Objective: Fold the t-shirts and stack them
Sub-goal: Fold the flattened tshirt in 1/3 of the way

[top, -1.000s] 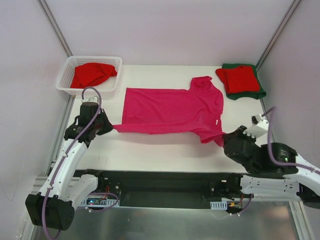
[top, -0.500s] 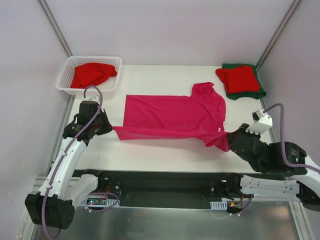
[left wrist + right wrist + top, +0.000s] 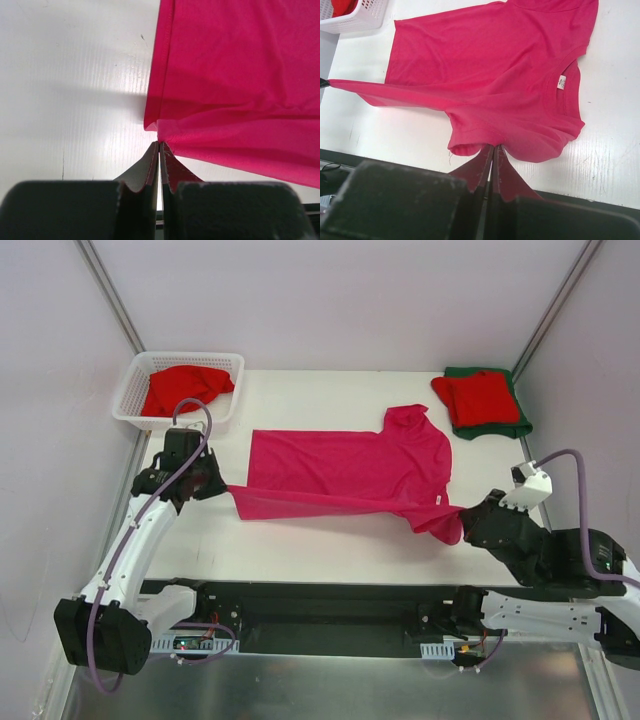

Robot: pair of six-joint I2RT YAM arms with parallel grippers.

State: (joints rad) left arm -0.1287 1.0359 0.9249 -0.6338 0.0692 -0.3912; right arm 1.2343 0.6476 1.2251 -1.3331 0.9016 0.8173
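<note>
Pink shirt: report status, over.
Left gripper shut on pink shirt, hem corner. Right gripper shut on its near sleeve. Near edge lifted, stretched between them. Nothing lying on the shirt.

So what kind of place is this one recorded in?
Most likely a lab robot test cell, not a home: a white table boxed in by plain panel walls, the left arm and right arm mounted at its near edge, a red t-shirt waiting in a basket.
</note>
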